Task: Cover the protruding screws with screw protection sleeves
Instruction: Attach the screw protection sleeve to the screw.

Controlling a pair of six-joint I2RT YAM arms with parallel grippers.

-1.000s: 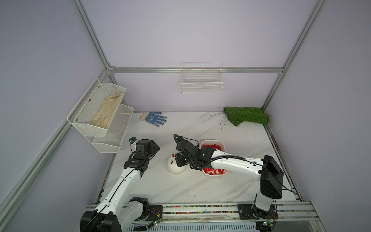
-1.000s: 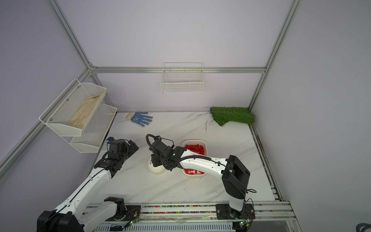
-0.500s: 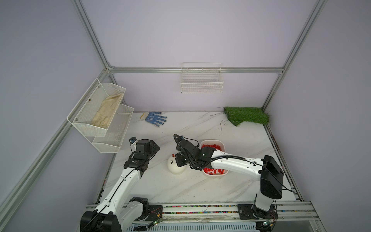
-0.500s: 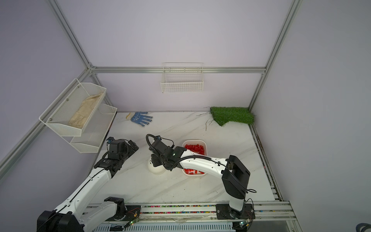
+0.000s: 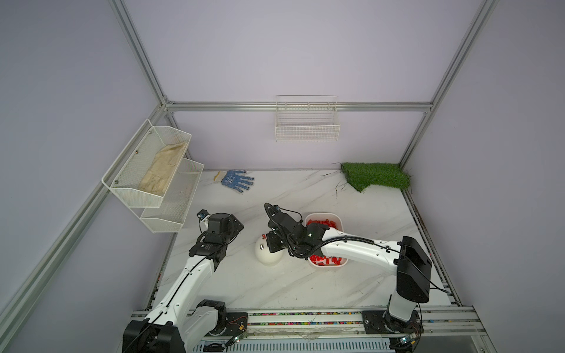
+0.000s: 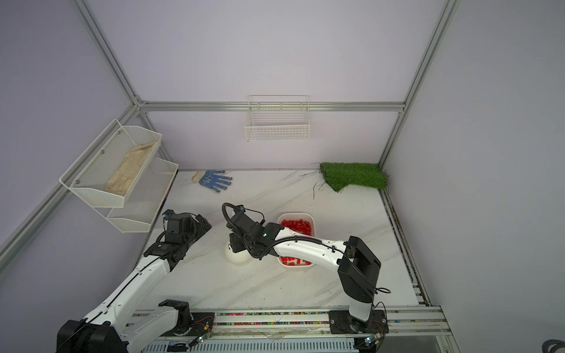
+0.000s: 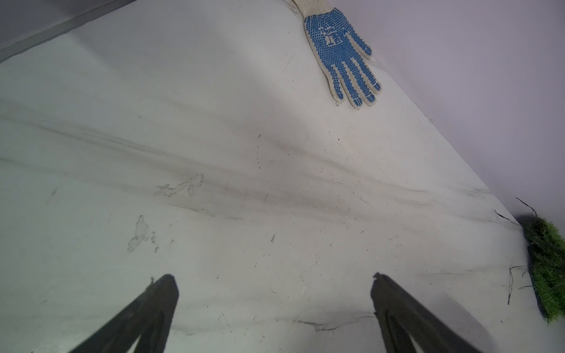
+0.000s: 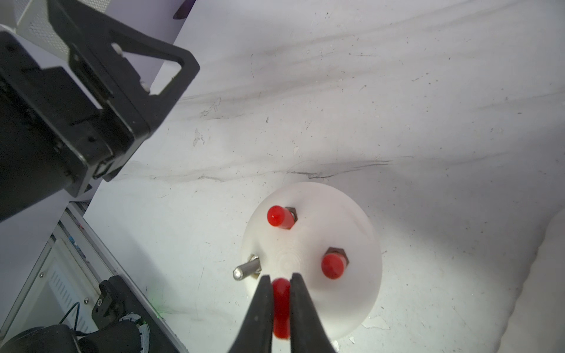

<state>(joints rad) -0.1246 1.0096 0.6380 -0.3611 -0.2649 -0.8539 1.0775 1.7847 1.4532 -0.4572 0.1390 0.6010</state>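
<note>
Nearest, the right hand (image 8: pixel 279 278) is pinching one red sleeve (image 8: pixel 281 308) over the white dome (image 8: pixel 351 305), just beside the one bare screw (image 8: pixel 246 269), and two others are wearing caps (image 8: pixel 278 216). Right of the dome, the white tray (image 5: pixel 322 215) is holding spare sleeves (image 5: pixel 325 222). Farther left, the left hand (image 7: pixel 272 281) is hanging spread wide above the worktop (image 7: pixel 244 183).

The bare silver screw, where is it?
In the right wrist view, the bare screw sticks out of the white dome toward the left arm, beside the right end effector.
</note>
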